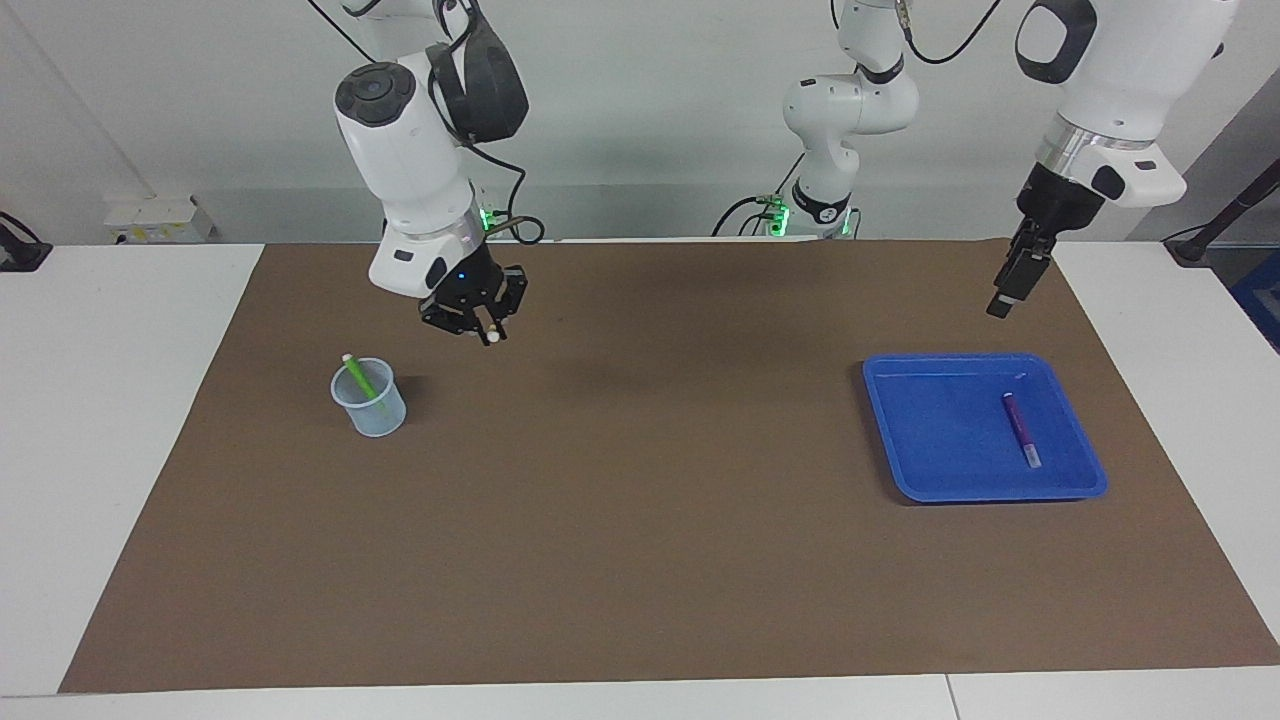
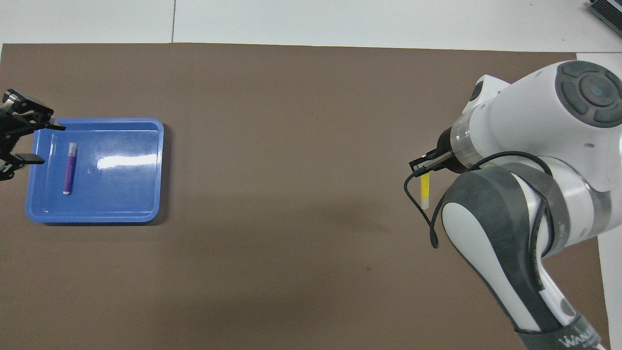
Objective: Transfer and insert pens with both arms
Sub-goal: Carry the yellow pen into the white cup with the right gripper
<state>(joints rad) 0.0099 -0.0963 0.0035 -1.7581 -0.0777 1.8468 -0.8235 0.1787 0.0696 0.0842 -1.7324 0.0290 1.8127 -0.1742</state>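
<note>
1 brown mat (image 1: 640,560) on white table (image 1: 110,420)

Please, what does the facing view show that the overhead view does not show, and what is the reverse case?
Only the facing view shows the clear cup with the green pen standing in it; overhead, the right arm covers that spot. Only the overhead view shows the yellow pen along its length, hanging from the right pincer; facing, just its whitish tip peeks out. Both show the blue tray with the purple pen lying in it, the brown mat, and the open left pincer, raised at the left arm's end of the table.
</note>
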